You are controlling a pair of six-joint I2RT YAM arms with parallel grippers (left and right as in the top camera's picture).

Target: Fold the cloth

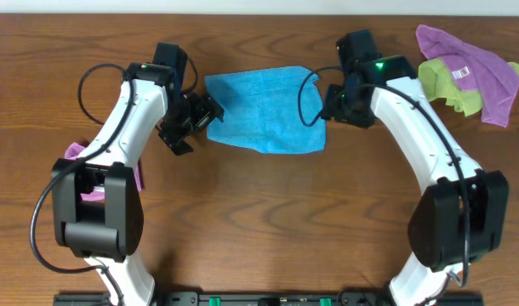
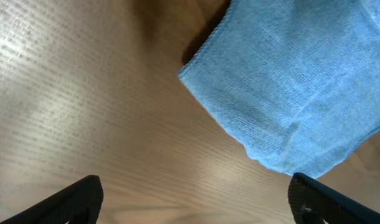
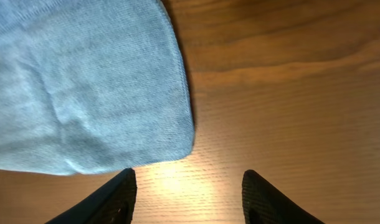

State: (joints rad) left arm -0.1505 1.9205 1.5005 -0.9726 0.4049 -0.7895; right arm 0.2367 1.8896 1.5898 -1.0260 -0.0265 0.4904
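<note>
The sky-blue cloth [image 1: 266, 109] lies flat on the wooden table between the two arms. My left gripper [image 1: 191, 123] is open and empty just off the cloth's left edge. In the left wrist view the cloth [image 2: 296, 87] fills the upper right and its lower corner nearly touches the right finger of the left gripper [image 2: 193, 202]. My right gripper [image 1: 336, 106] is open and empty beside the cloth's right edge. In the right wrist view the cloth [image 3: 84, 87] fills the upper left, just above the left finger of the right gripper [image 3: 189, 196].
A purple cloth [image 1: 476, 64] and a yellow-green cloth [image 1: 447, 83] lie bunched at the back right corner. A pink-purple cloth [image 1: 81, 157] shows partly behind the left arm at the left edge.
</note>
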